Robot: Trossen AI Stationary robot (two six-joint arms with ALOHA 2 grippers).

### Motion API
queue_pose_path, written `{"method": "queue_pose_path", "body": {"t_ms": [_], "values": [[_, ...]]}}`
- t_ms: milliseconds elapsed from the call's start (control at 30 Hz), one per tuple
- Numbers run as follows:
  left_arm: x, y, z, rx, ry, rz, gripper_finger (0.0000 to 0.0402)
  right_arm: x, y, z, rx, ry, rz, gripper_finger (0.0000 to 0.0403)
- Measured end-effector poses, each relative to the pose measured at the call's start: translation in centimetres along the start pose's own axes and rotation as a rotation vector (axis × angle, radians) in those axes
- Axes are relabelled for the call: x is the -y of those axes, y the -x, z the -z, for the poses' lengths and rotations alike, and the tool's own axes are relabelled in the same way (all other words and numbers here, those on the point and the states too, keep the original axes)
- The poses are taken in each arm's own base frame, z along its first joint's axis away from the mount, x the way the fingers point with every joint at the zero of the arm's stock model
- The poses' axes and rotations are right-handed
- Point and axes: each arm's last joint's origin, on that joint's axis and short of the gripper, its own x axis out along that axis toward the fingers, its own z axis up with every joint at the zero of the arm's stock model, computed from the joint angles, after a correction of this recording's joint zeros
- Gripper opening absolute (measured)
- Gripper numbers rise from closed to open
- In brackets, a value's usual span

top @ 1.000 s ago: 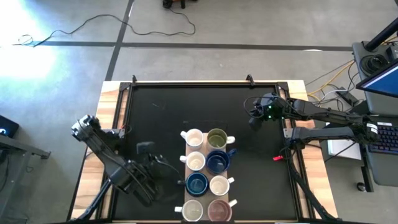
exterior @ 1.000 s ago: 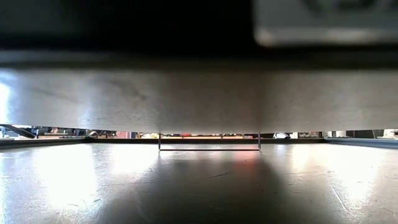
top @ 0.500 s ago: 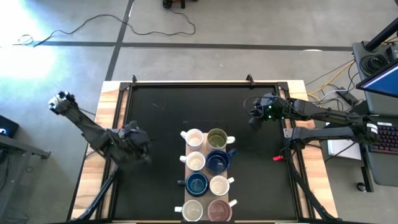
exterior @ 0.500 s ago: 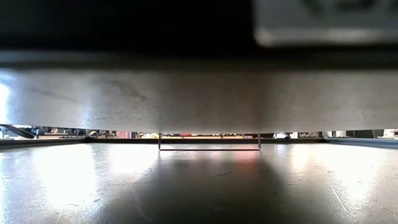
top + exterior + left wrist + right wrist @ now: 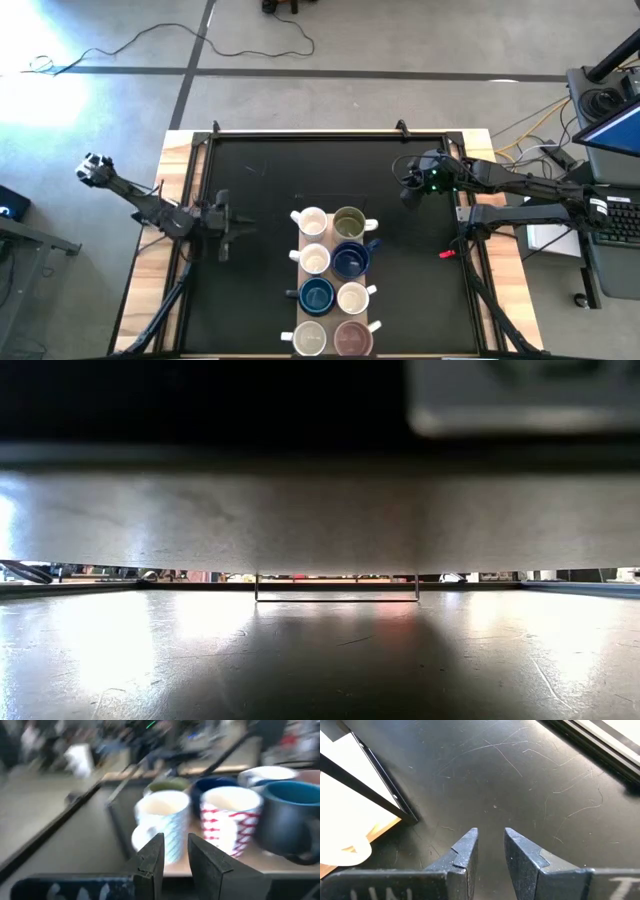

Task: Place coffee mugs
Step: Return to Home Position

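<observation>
Eight coffee mugs stand upright, mouths up, in two tight columns of four on a low wooden stand in the middle of the black table, toward its near edge. In the nearest row, a cream mug sits beside a white mug with a maroon-pink inside. Behind them come a dark blue mug with a teal inside and a white mug. Next are another cream-white mug and a second dark blue mug. The farthest row holds a white mug and an olive green mug. The insides that show are bare glaze. The left gripper hovers over the mat just left of the farthest row, well apart from the mugs, its jaws a narrow gap apart and holding nothing. From its wrist camera, the closest mugs show pale blue and red patterns on white. The right gripper waits over bare mat to the right of the far row, jaws also slightly apart with nothing between them.
</observation>
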Motion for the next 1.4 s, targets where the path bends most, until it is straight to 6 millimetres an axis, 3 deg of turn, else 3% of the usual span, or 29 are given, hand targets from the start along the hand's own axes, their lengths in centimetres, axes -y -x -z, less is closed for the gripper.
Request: {"method": "queue_pose_path", "body": {"t_ms": [133,267,700,900,1400], "values": [[-0.5,-0.3,1.8,0.159,-0.084,0.102,0.0068,0.0,0.0,0.0,0.0,0.0,0.0,0.0084],[-1.4,-0.5,3.0,0.193,-0.08,0.061,0.0068,0.0,0.0,0.0,0.0,0.0,0.0,0.0084],[-4.2,-0.8,2.8,0.215,-0.177,-0.149,0.0068,0.0,0.0,0.0,0.0,0.0,0.0,0.0084],[-4.3,-0.9,4.2,0.274,-0.159,-0.021,0.0068,0.0,0.0,0.0,0.0,0.0,0.0,0.0084],[-4.2,-1.1,5.2,0.185,-0.159,-0.011,0.0068,0.0,0.0,0.0,0.0,0.0,0.0,0.0084]]}}
